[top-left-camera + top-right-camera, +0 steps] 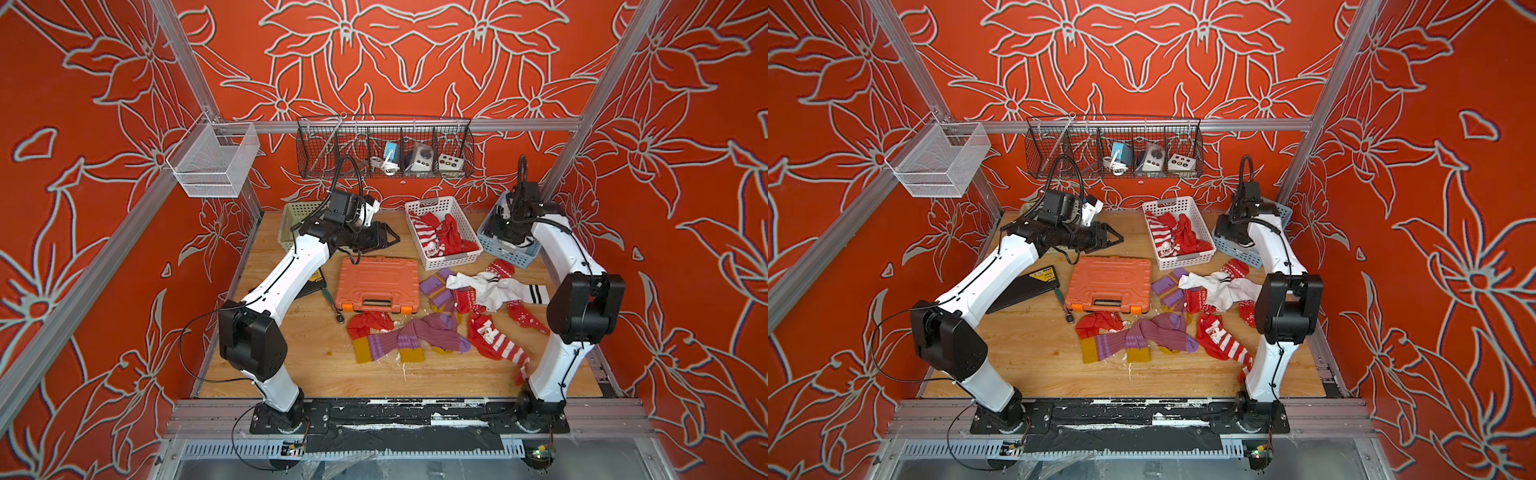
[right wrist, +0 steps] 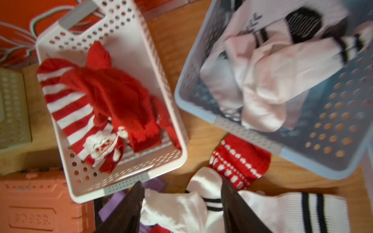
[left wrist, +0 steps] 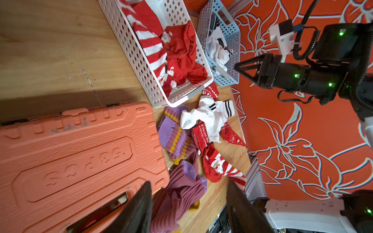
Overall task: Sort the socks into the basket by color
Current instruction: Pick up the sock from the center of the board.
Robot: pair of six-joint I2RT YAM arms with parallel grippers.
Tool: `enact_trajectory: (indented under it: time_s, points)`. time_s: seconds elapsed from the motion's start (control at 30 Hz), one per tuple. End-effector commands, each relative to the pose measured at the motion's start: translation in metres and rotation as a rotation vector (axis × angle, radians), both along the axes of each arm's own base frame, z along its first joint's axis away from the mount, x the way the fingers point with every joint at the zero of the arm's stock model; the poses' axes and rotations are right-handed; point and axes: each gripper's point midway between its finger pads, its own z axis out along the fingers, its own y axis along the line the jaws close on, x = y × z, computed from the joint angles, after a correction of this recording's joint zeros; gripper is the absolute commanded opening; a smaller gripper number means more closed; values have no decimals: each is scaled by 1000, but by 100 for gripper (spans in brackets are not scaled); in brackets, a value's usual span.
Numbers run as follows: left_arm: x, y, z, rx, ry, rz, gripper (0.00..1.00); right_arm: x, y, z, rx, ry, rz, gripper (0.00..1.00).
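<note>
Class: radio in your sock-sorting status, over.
Open: left end effector, right end effector. Red socks in white basket, white socks in blue basket, mixed pile on table. Orange case beside pile.

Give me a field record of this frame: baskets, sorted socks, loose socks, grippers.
white basket: holds red socks
blue basket: holds white socks
beige basket: partly hidden by the left arm, no sock seen in it
loose on table: purple socks, loose white socks, loose red socks, beside the orange tool case
left gripper: open, empty, raised behind the tool case
right gripper: open, empty, raised near the blue basket
</note>
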Motion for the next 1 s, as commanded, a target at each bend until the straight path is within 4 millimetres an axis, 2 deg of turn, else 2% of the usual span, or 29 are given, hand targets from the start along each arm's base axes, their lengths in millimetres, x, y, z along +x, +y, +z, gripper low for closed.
enact_trajectory:
  time_s: [0.0,0.17,0.27,0.6,0.83,0.97]
  points:
    - [-2,-13,1,6,-15,-37,57,-23,20,-15,-30,29,65,63]
    - [-6,-23,-4,9,-5,-56,58,-56,47,-44,-35,90,167,63]
    - [-8,-24,-6,13,-1,-59,58,-67,57,-60,-67,103,208,63]
    - [-12,-24,-2,-7,-3,-56,58,-67,81,-92,-136,123,292,64]
    - [-16,-22,-4,-5,-3,-52,58,-73,71,-106,-207,164,269,56]
    - [-16,-22,-4,-6,-1,-52,58,-78,66,-112,-221,189,255,43]
